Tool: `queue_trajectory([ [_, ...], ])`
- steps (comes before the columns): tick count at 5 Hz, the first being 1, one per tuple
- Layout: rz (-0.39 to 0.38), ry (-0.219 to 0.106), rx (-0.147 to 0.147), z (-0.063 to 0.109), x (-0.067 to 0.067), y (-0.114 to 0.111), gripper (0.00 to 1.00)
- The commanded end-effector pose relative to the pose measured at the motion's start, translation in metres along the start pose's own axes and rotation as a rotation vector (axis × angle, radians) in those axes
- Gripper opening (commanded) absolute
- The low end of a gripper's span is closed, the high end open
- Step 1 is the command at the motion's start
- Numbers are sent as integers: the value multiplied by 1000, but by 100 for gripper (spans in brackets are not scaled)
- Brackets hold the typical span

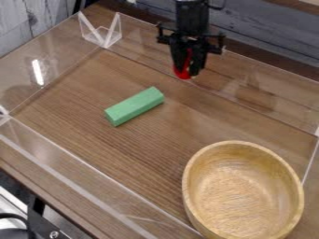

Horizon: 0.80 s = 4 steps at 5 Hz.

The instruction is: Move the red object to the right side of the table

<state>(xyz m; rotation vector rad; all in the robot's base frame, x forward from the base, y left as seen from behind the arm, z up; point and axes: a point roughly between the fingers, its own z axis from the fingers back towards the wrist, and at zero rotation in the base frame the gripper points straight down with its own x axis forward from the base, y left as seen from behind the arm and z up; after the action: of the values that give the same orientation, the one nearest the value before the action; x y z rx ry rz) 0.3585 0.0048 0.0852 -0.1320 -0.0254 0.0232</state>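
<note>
I am seeing the gripper [187, 67] pointing straight down, its black fingers [178, 62] closing tight around the red object [186, 70], a small rounded strawberry-like toy. The toy is hanging in the grip clear of the tabletop [187, 121], with only its red lower part showing below the fingertips; I cannot make out its leafy cap from here. It is sitting above the far part of the tabletop, beyond the green rectangular block [134, 105] and up to that block's right in my view, well apart from it.

The green rectangular block is lying flat on the wood grain, angled diagonally. The wooden bowl [244, 190] is standing upright near the front right corner, well away from the block on its lower right, and nothing is showing inside it. Clear acrylic walls [50, 56] are bordering the tabletop; the left wall is running to the left of the block, and 1 folded clear piece is standing at the far left corner.
</note>
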Motion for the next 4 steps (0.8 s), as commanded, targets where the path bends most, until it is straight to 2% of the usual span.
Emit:
queue_trajectory([
  [1,-72,-69,-17,25,-1,-29,0],
  [3,-174,-21,-20,-4,-12,-65,0],
  [4,-197,4,-13,-18,-11,-73,0],
])
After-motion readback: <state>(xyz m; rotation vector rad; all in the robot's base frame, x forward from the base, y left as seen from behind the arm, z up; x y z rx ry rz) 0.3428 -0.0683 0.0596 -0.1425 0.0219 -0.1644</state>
